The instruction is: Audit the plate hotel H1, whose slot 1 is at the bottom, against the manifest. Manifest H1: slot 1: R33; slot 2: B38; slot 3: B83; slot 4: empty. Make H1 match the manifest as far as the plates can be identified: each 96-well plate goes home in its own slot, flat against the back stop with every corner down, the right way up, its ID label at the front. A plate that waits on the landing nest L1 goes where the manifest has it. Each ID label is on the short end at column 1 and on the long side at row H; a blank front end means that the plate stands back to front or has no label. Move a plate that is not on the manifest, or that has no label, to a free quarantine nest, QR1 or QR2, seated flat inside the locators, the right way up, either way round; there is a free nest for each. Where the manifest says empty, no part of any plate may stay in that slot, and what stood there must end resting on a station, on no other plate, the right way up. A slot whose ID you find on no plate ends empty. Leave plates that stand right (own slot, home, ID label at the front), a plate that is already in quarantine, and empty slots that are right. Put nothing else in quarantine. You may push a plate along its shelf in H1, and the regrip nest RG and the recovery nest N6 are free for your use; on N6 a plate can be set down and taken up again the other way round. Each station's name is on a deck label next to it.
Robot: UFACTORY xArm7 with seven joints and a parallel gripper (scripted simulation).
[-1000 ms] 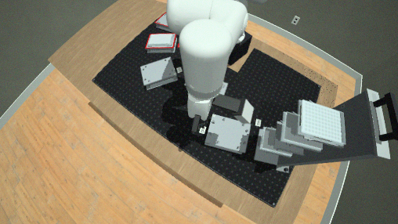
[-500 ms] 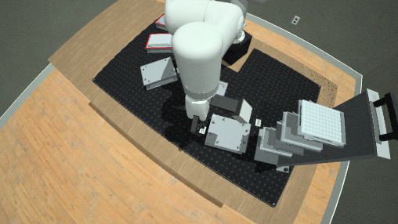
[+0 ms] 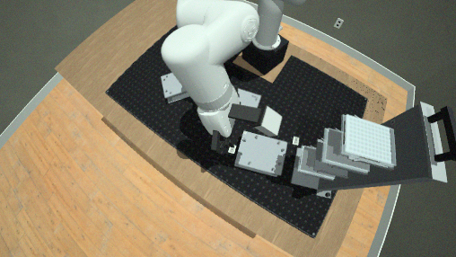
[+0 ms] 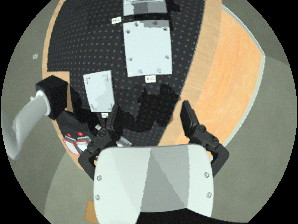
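Observation:
The plate hotel H1 [image 3: 406, 148] stands at the right of the top view, with its shelves stepped out toward the left. A white 96-well plate [image 3: 369, 140] lies on the top level, wells up. Grey plates or shelves [image 3: 343, 157] show below it, and I cannot read any ID label. My gripper [image 3: 219, 143] [image 4: 151, 109] is open and empty. It hangs low over the black mat [image 3: 314, 96], just left of a flat grey nest [image 3: 261, 153] [image 4: 149, 50]. That nest has no plate on it.
A second empty grey nest [image 3: 171, 85] [image 4: 100, 91] lies at the back left, and another [image 3: 249, 97] is partly hidden behind the arm. Small white deck labels [image 3: 232, 150] [image 3: 295, 140] flank the middle nest. The arm hides the back of the mat. The wooden table edge [image 3: 179, 157] runs in front.

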